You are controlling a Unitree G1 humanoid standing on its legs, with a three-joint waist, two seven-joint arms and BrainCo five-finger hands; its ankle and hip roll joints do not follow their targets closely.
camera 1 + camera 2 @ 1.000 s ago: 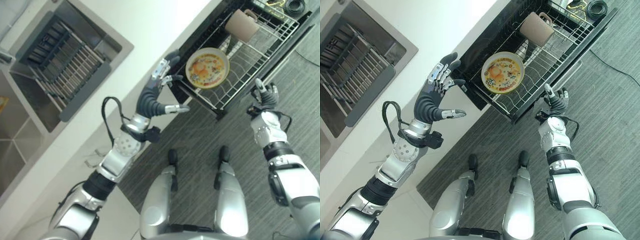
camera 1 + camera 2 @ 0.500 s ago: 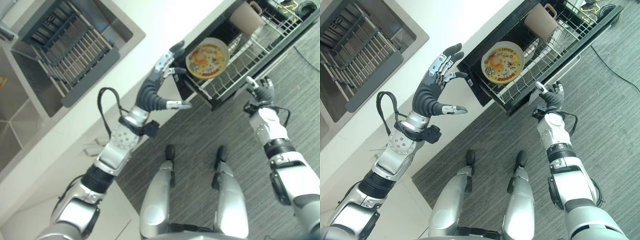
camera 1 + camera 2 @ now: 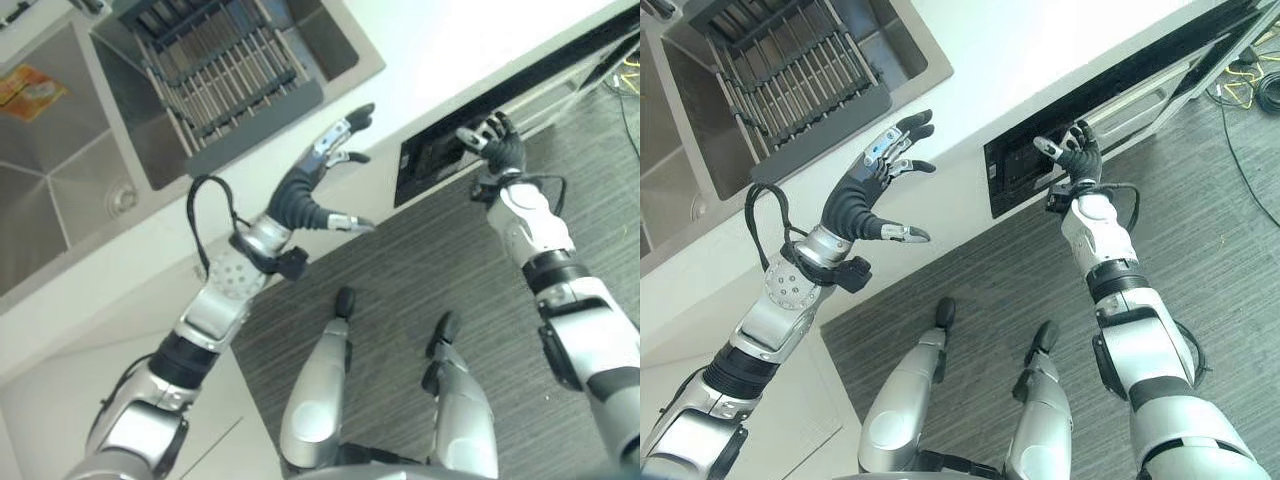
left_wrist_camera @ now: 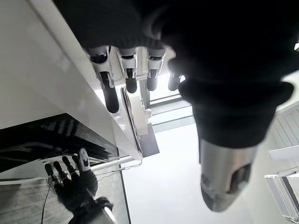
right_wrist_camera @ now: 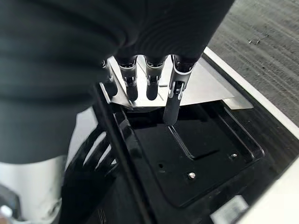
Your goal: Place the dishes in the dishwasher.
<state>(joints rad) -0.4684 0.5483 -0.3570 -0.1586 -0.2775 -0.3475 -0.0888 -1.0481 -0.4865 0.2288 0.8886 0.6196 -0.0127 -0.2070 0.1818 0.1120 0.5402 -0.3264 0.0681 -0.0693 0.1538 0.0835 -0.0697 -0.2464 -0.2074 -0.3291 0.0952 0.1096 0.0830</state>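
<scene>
Sink basin [image 3: 60, 190] at far left, a dark drying rack [image 3: 225, 75] set in the compartment beside it. White counter [image 3: 1040, 60] runs rightward. Left hand [image 3: 318, 172] held up over the counter edge, fingers straight and spread, holding nothing. Dishwasher [image 3: 440, 160] at right, under the counter: its light front with a handle shows beside a dark slot, so the dishes, judged to be inside, are out of sight. Right hand [image 3: 1072, 160] at that front, fingers straight against the panel.

Risk: an off-centre push could let the fingertips skid off the glossy panel, or catch them between it and the counter.
</scene>
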